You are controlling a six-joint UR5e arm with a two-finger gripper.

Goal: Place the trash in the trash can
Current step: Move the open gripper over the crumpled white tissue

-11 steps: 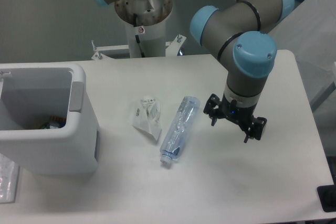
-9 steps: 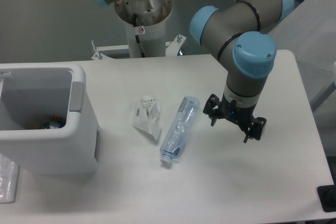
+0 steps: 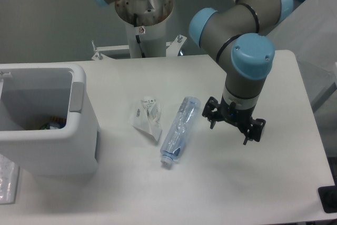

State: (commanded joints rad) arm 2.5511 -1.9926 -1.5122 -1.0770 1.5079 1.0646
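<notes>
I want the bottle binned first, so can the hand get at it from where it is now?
Probably yes. The open hand hangs just right of the bottle, with only bare table between them; the wrapper lies on the bottle's far side.

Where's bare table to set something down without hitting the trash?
Free: the front strip below the crushed bottle and the claw, and the back strip between the trash can and the arm. Crowded: mid-table, where the wrapper lies close beside the bottle.
</notes>
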